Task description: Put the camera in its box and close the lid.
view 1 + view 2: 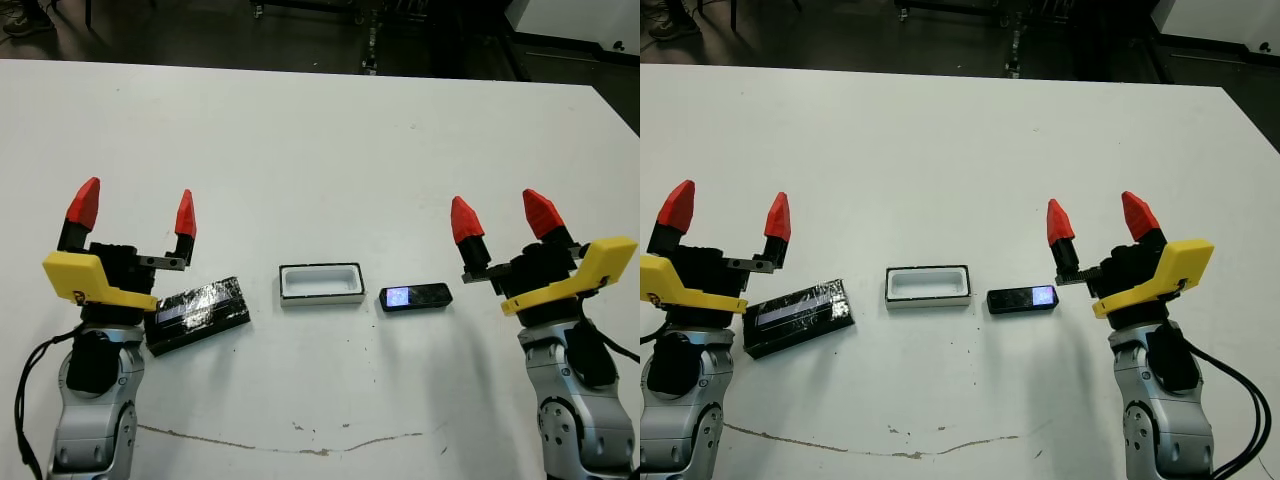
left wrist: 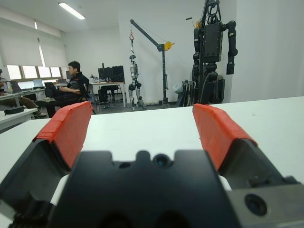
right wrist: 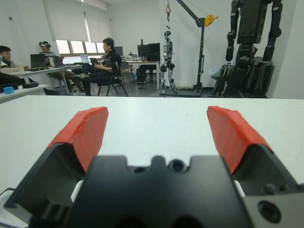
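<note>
White table [image 1: 320, 130]: box [image 1: 321, 283], open and uncovered, at centre near the front edge; camera [image 1: 415, 297] just to its right, flat, screen lit, apart from it; lid [image 1: 197, 314] to its left, lying askew. Left gripper [image 1: 134, 215] and right gripper [image 1: 502, 217]: fingers spread, holding nothing, raised at either side.

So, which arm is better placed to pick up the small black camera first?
The right. The slim black camera lies just beside the right gripper, whose jaws stand open; the white-lined box separates it from the left gripper.
</note>
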Motion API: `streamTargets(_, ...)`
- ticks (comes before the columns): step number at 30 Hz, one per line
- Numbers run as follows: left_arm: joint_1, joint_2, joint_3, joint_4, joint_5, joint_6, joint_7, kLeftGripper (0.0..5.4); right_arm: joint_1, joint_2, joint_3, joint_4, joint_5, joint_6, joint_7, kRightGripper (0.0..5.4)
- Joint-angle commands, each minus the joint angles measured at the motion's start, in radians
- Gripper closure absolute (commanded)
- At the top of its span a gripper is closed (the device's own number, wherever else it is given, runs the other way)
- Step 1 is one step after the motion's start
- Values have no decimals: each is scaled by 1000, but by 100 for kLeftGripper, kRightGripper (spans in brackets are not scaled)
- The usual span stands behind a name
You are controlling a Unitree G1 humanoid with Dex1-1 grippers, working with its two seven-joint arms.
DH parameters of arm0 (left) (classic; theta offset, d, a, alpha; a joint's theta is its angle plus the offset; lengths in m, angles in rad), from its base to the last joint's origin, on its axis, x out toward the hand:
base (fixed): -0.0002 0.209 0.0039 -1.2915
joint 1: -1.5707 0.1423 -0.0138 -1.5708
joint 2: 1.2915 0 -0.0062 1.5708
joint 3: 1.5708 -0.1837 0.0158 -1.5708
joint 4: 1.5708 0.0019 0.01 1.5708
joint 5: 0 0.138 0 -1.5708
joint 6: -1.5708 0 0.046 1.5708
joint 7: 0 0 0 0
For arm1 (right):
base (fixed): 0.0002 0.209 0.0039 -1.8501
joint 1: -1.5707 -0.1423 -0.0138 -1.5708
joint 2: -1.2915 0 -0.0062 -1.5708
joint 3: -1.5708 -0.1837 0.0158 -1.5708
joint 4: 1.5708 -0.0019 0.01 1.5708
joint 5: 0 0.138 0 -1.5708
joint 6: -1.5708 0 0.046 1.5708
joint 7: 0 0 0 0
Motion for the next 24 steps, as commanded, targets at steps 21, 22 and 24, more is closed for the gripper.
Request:
streamTargets(21, 5, 0, -5, 21, 6, -14, -4, 1, -182, -301, -54, 74, 60, 60, 266, 0)
streamTargets(22, 6, -2, -6, 17, 10, -11, 0, 1, -226, -348, -52, 99, 64, 71, 314, 0)
streamTargets(24, 8, -6, -9, 7, 14, 0, 8, 1, -302, -426, -38, 145, 51, 82, 391, 0)
